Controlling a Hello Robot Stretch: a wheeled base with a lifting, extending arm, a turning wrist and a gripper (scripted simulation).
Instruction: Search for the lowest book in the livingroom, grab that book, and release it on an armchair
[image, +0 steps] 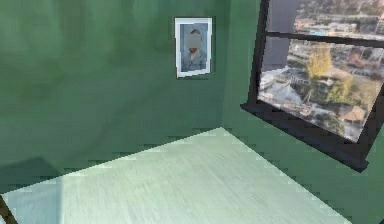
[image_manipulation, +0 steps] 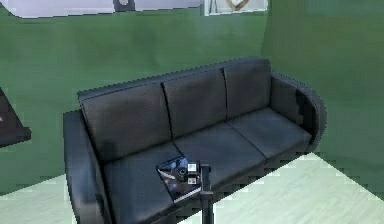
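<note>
Arm side view: book (image_manipulation: 170, 178) on sofa (image_manipulation: 200, 100), green wall (image_manipulation: 100, 50).

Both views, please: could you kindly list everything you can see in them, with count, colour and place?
Walls: green, in both views.
Floor: one, pale, forward view's lower half.
Picture: one, white-framed, on the forward view's far wall.
Window: one, dark-framed, forward view's right.
Sofa: one, black, three seats, against the arm side view's wall.
Flat thing: one, dark with pale marks, perhaps a book, lying on the sofa's left seat.
Ledge: one, dark, arm side view's left edge.
Frame: one, white, on the wall above the sofa.
Arm: one, dark, rising from the bottom edge.
Gripper: one, dark, at the flat thing; cannot tell whether it holds anything.
</note>
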